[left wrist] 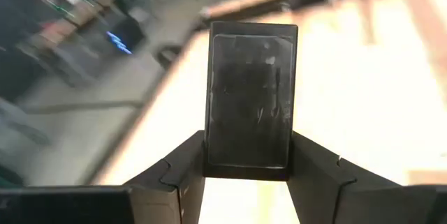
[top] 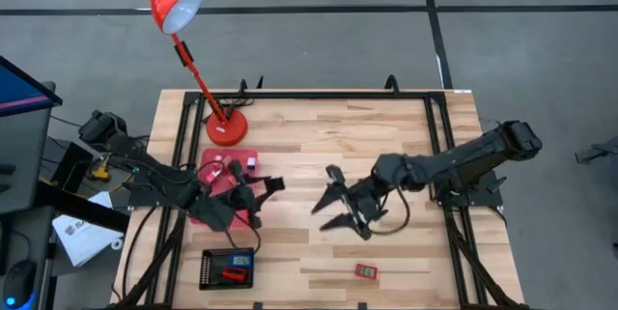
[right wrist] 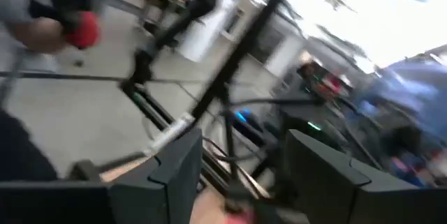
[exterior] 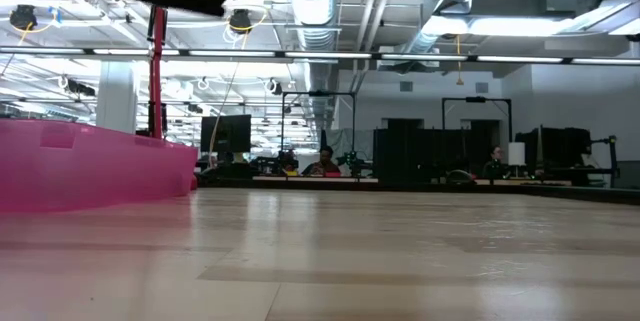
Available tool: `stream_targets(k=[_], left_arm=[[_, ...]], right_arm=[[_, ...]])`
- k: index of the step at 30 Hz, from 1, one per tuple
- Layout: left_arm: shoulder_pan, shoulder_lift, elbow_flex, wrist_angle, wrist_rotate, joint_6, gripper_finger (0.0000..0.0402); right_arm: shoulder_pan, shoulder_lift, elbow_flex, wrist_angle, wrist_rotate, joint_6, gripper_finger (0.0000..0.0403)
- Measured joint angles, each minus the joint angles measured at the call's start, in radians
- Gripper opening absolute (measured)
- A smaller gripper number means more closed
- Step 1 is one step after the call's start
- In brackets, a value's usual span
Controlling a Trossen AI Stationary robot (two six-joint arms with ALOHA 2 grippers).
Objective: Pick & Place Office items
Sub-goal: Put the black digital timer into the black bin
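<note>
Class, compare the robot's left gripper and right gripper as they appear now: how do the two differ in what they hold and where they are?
The left gripper is shut on a flat black rectangular piece; the right gripper stands open and holds nothing. The left gripper is beside the pink tray on the table's left; the right gripper is over bare wood near the middle. Both are dark and two-fingered, pointing toward each other.

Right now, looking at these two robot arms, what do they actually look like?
Both arms are dark, nearly black, built of jointed segments. The left gripper and right gripper each end in two flat, angular black fingers. A dark cable loops beside the right arm's wrist.
</note>
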Motion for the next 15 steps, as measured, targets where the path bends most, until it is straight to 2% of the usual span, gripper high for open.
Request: stream_targets(k=[5,10,15], left_arm=[[-0.048,-0.090,0.001,-0.163,0.252,-0.246,0.0154],[-0.100,-0.134,0.002,-0.207,0.536,-0.384,0.0157],[-0.153,-0.142,0.002,-0.301,0.729,-0.636,0.0154]], right_arm=[[0.061,-0.080,0.000,-0.119,0.081,0.012,0.0196],[0.103,-0.127,0.000,-0.169,0.110,0.039,0.0196],[0.137,-0.137,0.000,-0.239,0.192,0.053,0.0196]])
